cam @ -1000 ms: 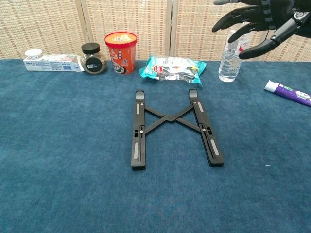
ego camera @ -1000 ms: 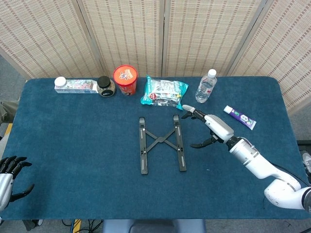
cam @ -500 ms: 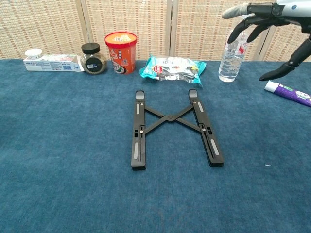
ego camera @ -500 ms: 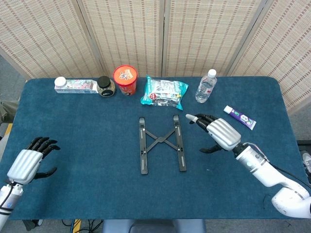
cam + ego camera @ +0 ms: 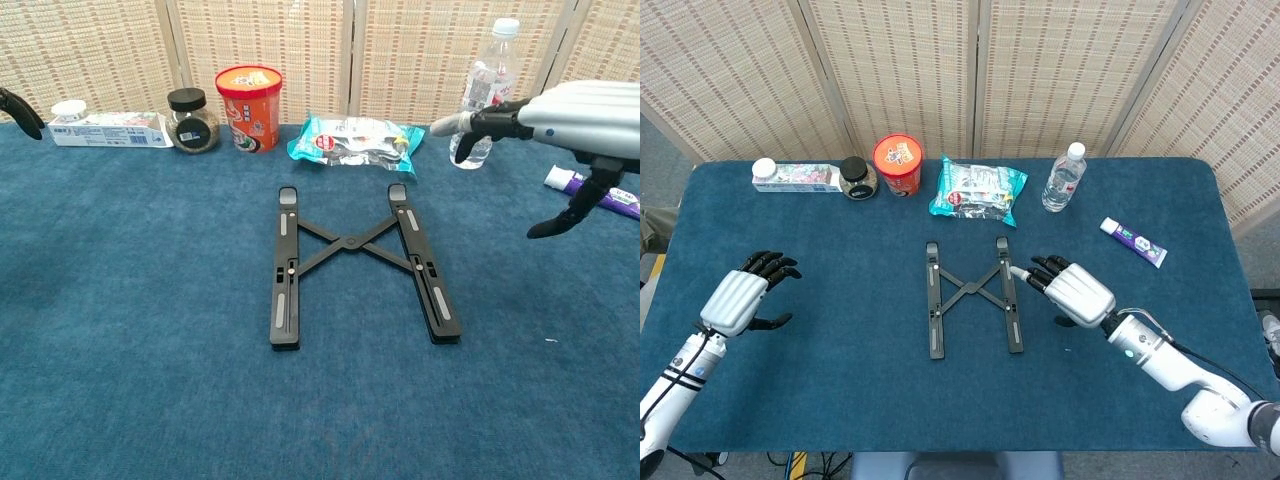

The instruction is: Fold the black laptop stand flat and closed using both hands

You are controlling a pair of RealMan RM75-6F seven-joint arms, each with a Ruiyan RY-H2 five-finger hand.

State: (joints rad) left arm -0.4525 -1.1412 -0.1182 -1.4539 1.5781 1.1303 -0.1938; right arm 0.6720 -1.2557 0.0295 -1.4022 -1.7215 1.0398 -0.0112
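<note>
Currently the black laptop stand (image 5: pixel 973 297) lies spread at the table's (image 5: pixel 820 380) middle. Right hand (image 5: pixel 1072 293), fingers splayed and empty, hovers beside its right rail; left hand (image 5: pixel 740 300), likewise spread, sits well apart near the left edge. One-sided pushing would probably slide the stand rather than close it.

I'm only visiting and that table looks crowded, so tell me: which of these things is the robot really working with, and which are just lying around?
Part of the job:
- black laptop stand, spread open on the table
- left hand, open
- right hand, open, beside the stand

Just lying about:
- white carton
- small jar
- red cup
- snack bag
- water bottle
- tube
</note>
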